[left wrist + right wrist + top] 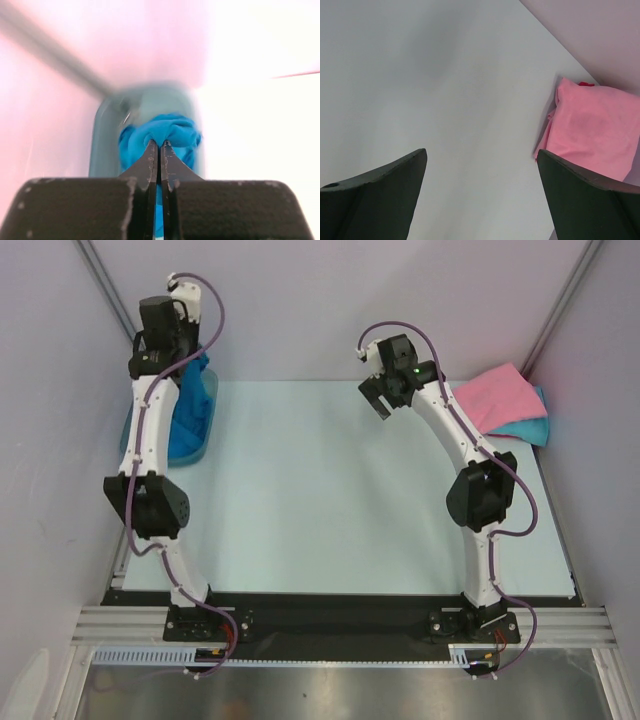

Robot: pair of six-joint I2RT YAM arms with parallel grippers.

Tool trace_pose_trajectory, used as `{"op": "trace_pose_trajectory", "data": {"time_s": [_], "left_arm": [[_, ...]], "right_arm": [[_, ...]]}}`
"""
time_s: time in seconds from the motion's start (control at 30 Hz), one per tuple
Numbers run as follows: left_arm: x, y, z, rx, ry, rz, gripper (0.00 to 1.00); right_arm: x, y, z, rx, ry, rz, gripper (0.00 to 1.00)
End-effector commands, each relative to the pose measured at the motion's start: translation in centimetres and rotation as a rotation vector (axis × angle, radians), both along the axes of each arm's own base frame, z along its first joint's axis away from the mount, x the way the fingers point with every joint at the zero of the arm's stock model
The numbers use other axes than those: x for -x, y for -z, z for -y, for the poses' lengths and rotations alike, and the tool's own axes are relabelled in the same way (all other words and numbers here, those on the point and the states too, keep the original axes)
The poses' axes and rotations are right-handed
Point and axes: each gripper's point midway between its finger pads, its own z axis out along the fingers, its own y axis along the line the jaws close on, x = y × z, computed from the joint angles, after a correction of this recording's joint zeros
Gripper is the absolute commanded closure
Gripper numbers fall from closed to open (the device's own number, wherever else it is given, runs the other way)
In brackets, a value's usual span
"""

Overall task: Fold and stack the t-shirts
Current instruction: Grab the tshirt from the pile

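Two shirts lie folded in the far right corner of the tabletop (320,500), the pink shirt (497,392) on top of the turquoise shirt (530,428). One more, the blue shirt (192,410), is at the far left. It hangs from the left jaws, which are pinched tight on a bunch of its cloth. Its bottom end dips into the teal bin (102,145). The right jaws are wide apart and hold nothing. They hang over the bare tabletop, near the pink shirt but not touching it.

What could go wrong? The left jaws seem to hold only a small fold of cloth, so the blue shirt might slip out and drop into the bin. The hanging end could also catch on the bin's rim and drag the bin along. And the shirt is all bunched up, so it may land on the tabletop in a lump, which would be hard to fold flat.
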Motion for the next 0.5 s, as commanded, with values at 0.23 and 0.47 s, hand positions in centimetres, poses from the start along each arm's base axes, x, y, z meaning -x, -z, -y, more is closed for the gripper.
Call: {"op": "trace_pose_trajectory", "data": {"time_s": [0.23,0.47], "left_arm": [[13.0,-16.6,23.4,-0.07,0.814,0.284,1.0],[20.5,-25.2,28.6,0.037,0.992,0.502,1.0]], "right_arm": [[-0.7,0.2,0.1,0.009,0.023,0.063,0.0],[-2.6,0.7,5.9,0.054,0.244,0.151,0.0]]}}
